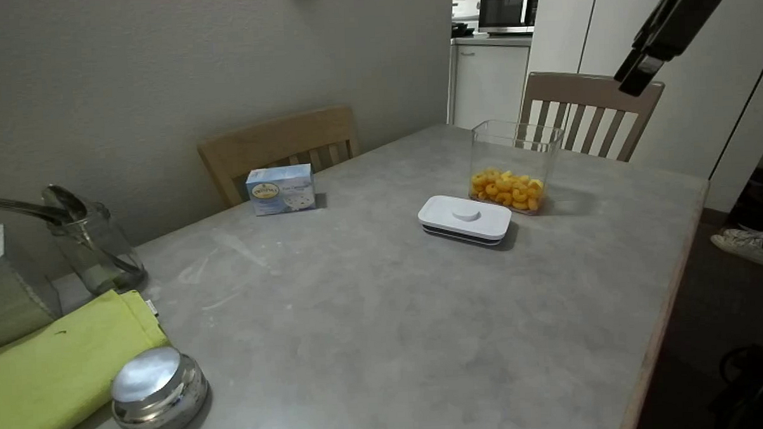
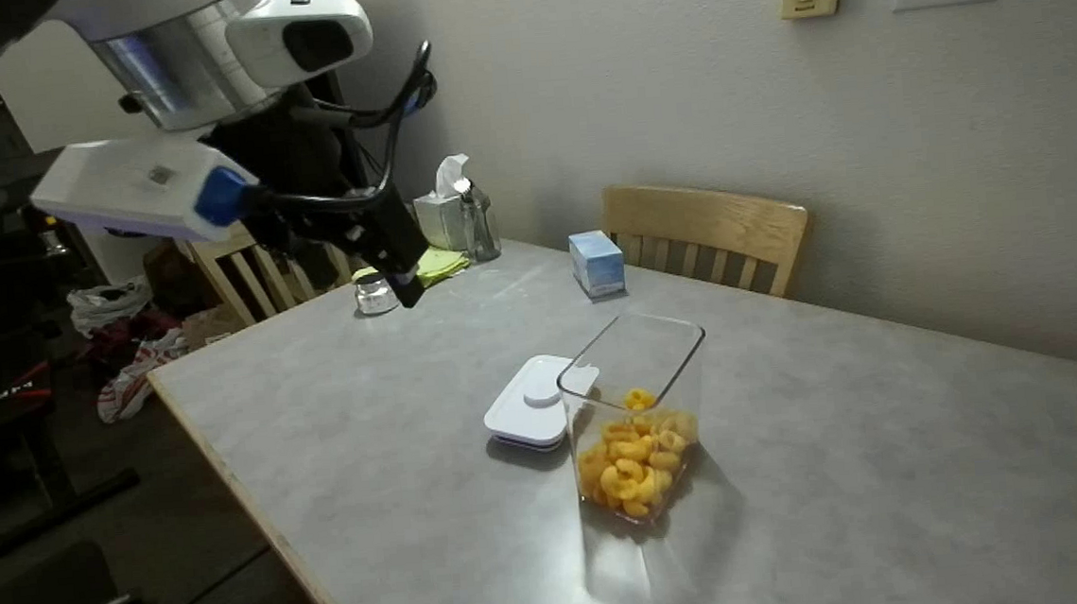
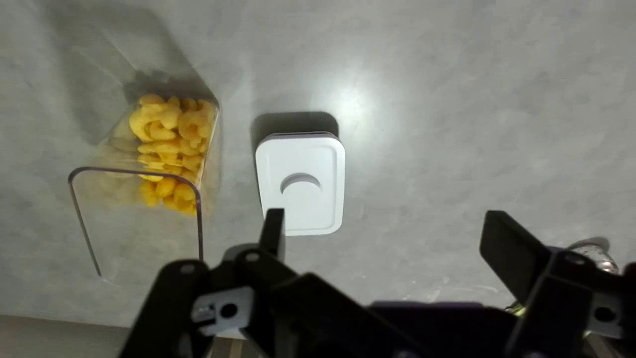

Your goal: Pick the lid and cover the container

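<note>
In the wrist view, the black claw (image 3: 385,223) stands wide apart, gripping nothing. The flat white rounded-rectangular plastic lid (image 3: 323,164) sits toward one finger (image 3: 272,231); left uncorrected, that offset could press the finger onto it or strike the nearby clear rectangular plastic tub (image 3: 134,172).

In an exterior view, the lid lies on the grey table (image 1: 334,318); its low round knob (image 1: 465,211) may slip a shallow grip. A clear glass jar (image 1: 101,265) holds metal cutlery (image 1: 64,200).

In an exterior view, the tub stands uncovered, yellow-orange curved pieces (image 2: 639,456) filling its lower part.

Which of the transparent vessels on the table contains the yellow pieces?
The rectangular tub, open at the top and standing beside the white lid. The clear jar differs: it holds cutlery.
</note>
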You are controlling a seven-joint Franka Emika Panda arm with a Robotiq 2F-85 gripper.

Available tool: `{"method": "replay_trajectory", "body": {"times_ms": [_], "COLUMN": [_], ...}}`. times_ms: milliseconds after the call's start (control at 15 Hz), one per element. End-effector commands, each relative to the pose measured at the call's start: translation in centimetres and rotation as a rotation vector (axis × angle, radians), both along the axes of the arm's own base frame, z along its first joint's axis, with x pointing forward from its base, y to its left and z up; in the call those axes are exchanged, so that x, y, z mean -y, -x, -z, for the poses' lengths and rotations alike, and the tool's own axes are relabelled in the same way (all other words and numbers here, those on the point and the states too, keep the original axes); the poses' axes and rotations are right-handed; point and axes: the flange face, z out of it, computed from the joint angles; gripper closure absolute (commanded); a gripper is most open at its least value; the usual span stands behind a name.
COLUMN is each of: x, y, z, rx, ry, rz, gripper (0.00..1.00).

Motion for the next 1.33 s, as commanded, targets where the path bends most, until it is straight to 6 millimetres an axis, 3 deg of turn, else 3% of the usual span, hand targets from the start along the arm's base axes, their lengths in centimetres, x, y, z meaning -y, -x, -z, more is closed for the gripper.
{"method": "replay_trajectory", "body": {"times_ms": [0,333,400,867,1267], "x": [2.0,3.8,3.2,3.9,2.7], "y": [-2.5,-5.7,-3.7,-5.9,-10.0], "z": [1.0,1.6,1.2,2.1,4.2], "rx": [-0.006,0.011,0.022,0.031,-0.026], "ry": [0.002,0.001,0.003,0.039,0.081], "rz": [-0.114,-0.243,-0.193,-0.216,-0.274], "gripper": [0.00,0.00,0.00,0.00,0.00]}}
